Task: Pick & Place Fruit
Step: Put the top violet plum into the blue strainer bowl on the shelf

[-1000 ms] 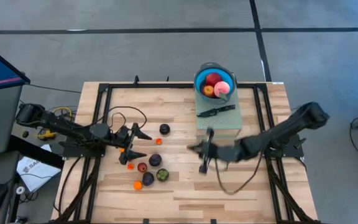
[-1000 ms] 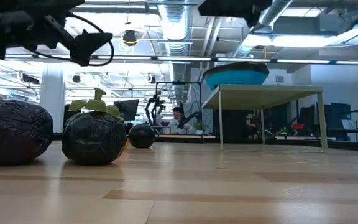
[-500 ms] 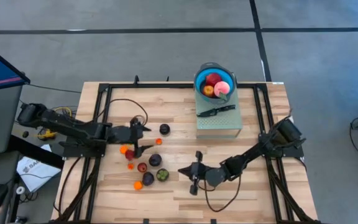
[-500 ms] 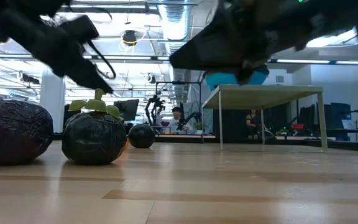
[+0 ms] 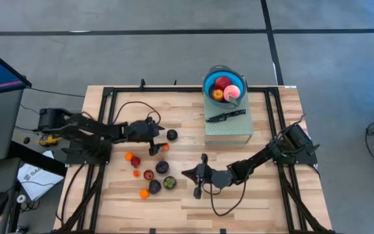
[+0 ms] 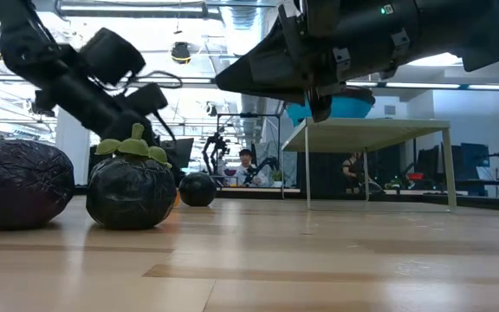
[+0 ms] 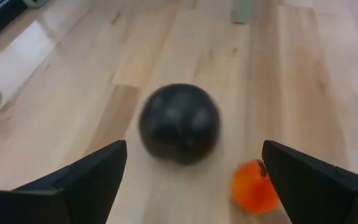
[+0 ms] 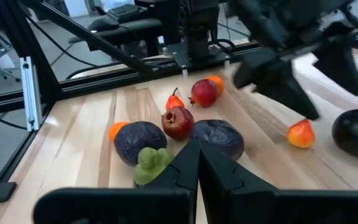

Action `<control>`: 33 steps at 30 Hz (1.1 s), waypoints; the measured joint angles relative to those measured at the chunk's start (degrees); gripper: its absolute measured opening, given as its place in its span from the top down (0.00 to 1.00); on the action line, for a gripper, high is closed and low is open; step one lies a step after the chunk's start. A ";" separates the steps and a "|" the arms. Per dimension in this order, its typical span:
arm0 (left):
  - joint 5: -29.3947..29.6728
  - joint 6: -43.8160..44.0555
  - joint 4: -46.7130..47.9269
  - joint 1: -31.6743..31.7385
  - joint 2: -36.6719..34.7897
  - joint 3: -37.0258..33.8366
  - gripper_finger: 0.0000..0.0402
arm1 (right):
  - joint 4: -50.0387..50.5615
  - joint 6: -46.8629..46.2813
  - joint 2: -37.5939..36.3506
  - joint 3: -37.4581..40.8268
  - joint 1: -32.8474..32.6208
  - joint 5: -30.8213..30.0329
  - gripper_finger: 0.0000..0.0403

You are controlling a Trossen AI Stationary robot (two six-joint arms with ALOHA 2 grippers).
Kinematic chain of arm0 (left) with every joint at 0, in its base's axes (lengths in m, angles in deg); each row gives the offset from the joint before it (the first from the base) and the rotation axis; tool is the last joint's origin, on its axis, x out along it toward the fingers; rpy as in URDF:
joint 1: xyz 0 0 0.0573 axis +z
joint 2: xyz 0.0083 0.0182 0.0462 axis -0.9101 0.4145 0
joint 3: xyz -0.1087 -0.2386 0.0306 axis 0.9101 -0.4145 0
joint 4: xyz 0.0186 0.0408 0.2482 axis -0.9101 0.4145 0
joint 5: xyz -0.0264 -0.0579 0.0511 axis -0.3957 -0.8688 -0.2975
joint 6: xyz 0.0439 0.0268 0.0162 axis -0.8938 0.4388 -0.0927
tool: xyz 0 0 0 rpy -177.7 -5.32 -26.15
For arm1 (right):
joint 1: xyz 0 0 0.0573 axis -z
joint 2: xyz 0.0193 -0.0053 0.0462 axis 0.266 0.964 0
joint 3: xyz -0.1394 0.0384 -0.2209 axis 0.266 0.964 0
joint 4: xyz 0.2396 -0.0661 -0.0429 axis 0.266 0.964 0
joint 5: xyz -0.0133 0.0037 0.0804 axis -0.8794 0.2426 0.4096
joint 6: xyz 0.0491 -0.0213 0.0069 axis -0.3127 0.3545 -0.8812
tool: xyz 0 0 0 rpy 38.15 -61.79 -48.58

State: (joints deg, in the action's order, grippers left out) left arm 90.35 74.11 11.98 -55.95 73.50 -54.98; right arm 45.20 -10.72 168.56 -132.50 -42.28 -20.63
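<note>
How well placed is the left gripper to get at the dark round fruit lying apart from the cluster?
Probably yes. The left gripper is open, and the dark round fruit lies just ahead between its spread fingers on bare wood. Only a small orange fruit sits beside it, near one finger.

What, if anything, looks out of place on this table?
A black knife lies on the green stand by the blue bowl, a tool among fruit. Otherwise nothing looks spilled or damaged.
</note>
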 joint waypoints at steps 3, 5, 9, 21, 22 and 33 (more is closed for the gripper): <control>-2.16 -0.47 -7.10 1.72 3.90 -0.13 0.08 | 0.10 0.01 0.00 -0.27 -0.02 0.02 1.00; -5.85 -1.10 -10.87 2.60 6.65 -0.15 0.08 | 0.15 0.02 0.00 -0.54 -0.02 0.00 0.99; -7.85 -1.57 -15.62 3.78 11.41 -0.15 0.08 | 0.18 0.02 0.00 -1.05 -0.02 0.02 0.99; -12.96 -1.99 -31.79 5.48 23.77 -0.15 0.08 | 0.13 0.00 0.00 -1.23 -0.02 0.02 0.99; -13.41 -1.97 -32.58 5.47 24.60 -0.06 0.08 | 0.13 0.00 0.00 -1.23 -0.02 0.02 0.99; -13.54 -1.99 -34.13 5.42 28.01 1.71 0.13 | 0.11 -0.02 0.00 -1.23 -0.02 0.02 0.99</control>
State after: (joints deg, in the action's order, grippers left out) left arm 76.80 72.13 -22.15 -50.53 101.51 -53.27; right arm 45.31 -10.74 168.56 -133.73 -42.30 -20.61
